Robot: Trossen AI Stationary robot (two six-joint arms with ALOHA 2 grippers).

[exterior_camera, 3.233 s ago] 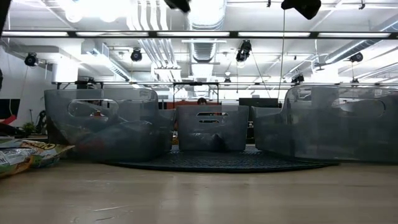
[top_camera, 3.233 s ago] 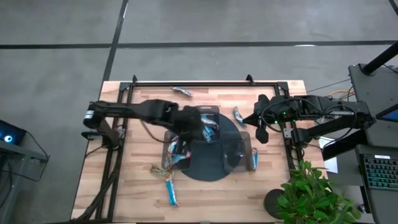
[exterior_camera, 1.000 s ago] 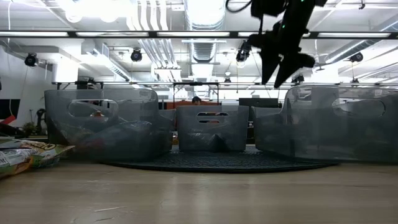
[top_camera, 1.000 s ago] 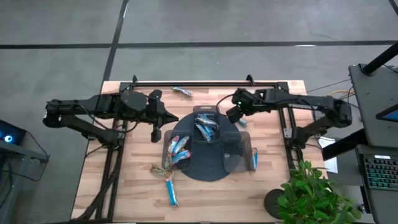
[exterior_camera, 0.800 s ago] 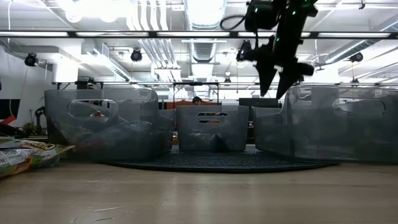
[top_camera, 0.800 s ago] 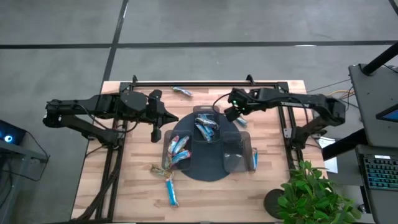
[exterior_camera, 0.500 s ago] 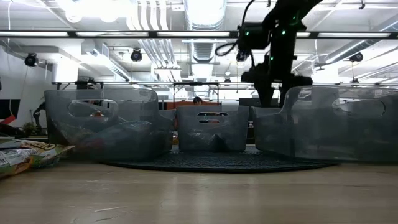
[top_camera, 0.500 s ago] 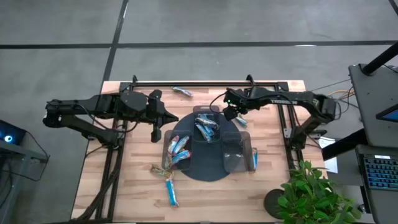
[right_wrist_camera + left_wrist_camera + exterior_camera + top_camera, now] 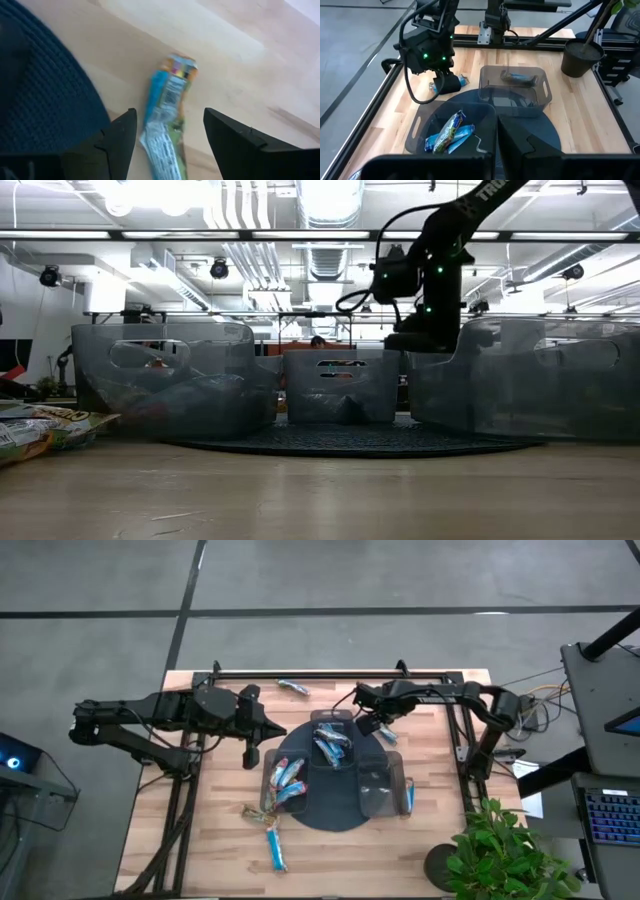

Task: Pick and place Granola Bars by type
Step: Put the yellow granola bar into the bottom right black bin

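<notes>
The right hand (image 9: 170, 131) hangs low over the wooden tabletop (image 9: 440, 830) with its fingers (image 9: 118, 137) spread apart, released and gripping nothing; directly beneath it, lying flat in the gap between the fingers without touching them, is a light blue granola bar (image 9: 165, 117) with an orange end. Just beside this hand sits the edge of the dark round tray (image 9: 330, 808). On the tray, the clear bin (image 9: 334, 743) nearest the right hand holds several blue-wrapped bars (image 9: 331, 745), a second bin (image 9: 284, 780) farther from it holds more blue bars (image 9: 287, 776), and a third bin (image 9: 383, 783) sits on the tray's near side. The left hand (image 9: 258, 730) hovers clenched shut and empty at the tray's opposite side, close to the bins. More bars lie loose on the tabletop: one (image 9: 293, 687) at the far edge, one (image 9: 276, 849) well out from the tray toward the front, and one (image 9: 409, 796) beside the third bin
</notes>
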